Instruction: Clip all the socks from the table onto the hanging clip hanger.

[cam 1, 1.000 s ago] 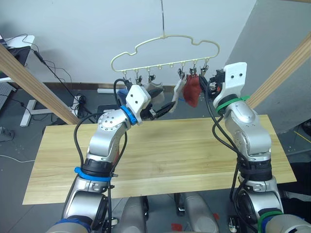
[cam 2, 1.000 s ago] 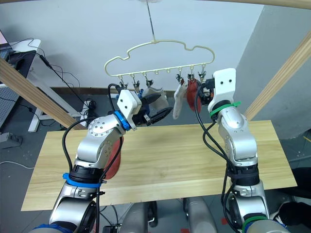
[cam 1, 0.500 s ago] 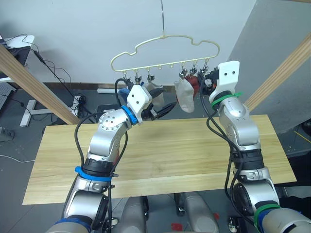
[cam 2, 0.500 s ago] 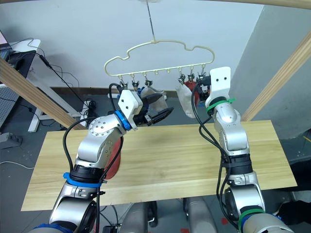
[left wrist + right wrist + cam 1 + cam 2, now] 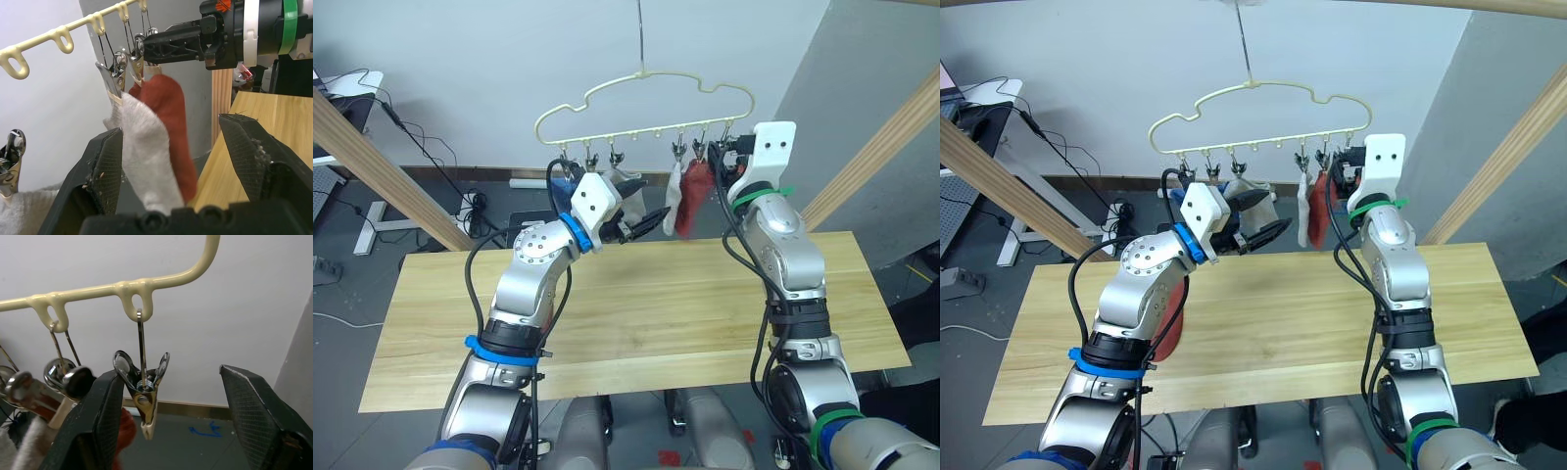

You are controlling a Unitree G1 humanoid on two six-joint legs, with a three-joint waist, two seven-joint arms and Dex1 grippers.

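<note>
- Clip hanger (image 5: 646, 98) hangs by its hook above the table's (image 5: 636, 304) far edge; a rust-red sock (image 5: 693, 196) and a light grey sock (image 5: 672, 191) are clipped toward its right end, with more socks at its left clips.
- End clip (image 5: 142, 396) hangs empty between my right gripper's (image 5: 166, 431) spread fingers.
- Left gripper (image 5: 171, 161) is spread wide, holding nothing.
- Risk, I judge: the hanger swings freely, so nudging it could shake socks loose.
- One red sock (image 5: 1167, 328) lies low behind my left arm and is easily missed.
</note>
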